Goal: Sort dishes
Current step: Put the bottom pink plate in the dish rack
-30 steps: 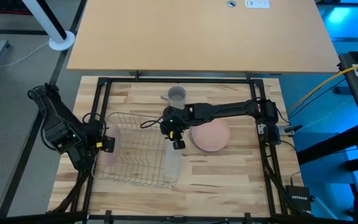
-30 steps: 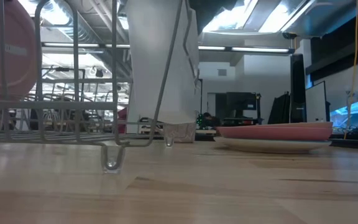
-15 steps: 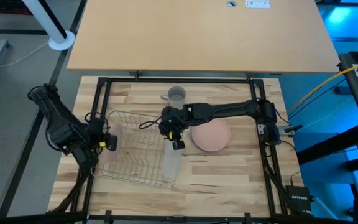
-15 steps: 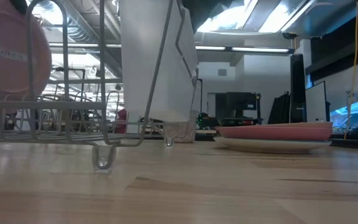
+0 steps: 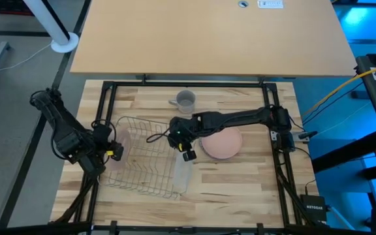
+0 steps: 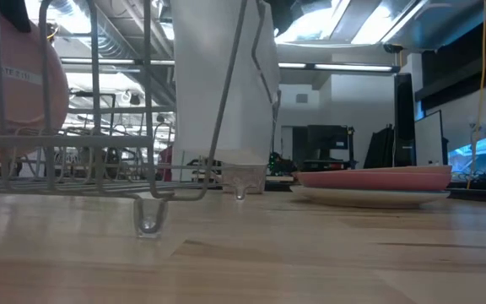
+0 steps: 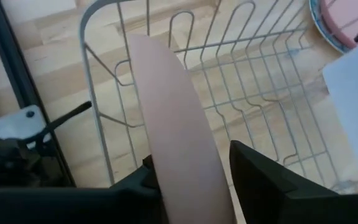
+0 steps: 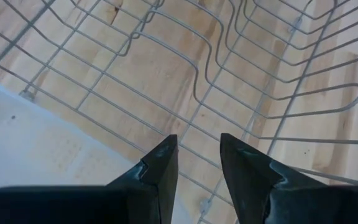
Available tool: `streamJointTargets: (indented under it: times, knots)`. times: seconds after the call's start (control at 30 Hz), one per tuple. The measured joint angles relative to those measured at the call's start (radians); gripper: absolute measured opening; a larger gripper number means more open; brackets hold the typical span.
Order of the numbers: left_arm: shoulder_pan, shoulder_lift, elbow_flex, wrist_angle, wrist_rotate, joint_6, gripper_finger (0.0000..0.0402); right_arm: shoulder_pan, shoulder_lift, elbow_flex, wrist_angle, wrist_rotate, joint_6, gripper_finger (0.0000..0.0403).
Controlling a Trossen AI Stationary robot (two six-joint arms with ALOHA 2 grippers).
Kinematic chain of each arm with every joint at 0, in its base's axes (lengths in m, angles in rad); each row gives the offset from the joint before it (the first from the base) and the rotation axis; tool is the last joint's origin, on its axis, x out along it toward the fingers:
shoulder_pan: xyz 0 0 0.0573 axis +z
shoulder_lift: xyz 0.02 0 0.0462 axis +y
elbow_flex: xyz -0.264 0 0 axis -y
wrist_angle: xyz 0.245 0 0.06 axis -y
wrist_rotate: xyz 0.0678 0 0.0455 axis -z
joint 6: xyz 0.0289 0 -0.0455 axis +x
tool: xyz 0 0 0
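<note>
Wooden boards make up the bench (image 5: 240,176), and on it a wire rack (image 5: 145,160) is set toward the left edge. A pink plate (image 7: 179,137) is stood on edge in the rack's left end, between the fingers of the left gripper (image 5: 111,151); the fingers are spread just wider than the plate, and whether it is touched cannot be told. If the plate is not seated between the wires, it may be tipped over as the fingers are drawn away.

A white, straight-sided holder (image 6: 218,80) is stood at the rack's right end, beside the right gripper (image 5: 187,154), whose fingers are parted with only rack wires seen between them. This holder could be knocked by that arm. Another pink plate (image 5: 222,141) is stacked on a pale dish toward the right edge, and a small cup (image 5: 185,99) is placed near the far edge.
</note>
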Motion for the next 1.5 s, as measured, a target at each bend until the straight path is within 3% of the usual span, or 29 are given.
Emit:
streamJointTargets:
  times: [0.43,0.73,0.93,1.5]
  knots:
    - [0.001,0.004,0.003,0.049,0.014,0.102,0.0132,0.022,-0.001,0.001,0.006,0.062,-0.022,0.0127]
    - [0.001,0.003,0.003,0.007,0.132,0.157,0.0187,0.022,-0.002,0.002,0.006,0.063,-0.023,0.0127]
    - [0.001,-0.002,0.003,0.003,0.151,0.166,0.0207,0.022,-0.003,0.002,0.006,0.063,-0.023,0.0127]
    - [0.001,-0.195,0.004,0.003,0.193,0.144,0.0208,0.021,-0.004,0.002,0.006,0.063,-0.023,0.0127]
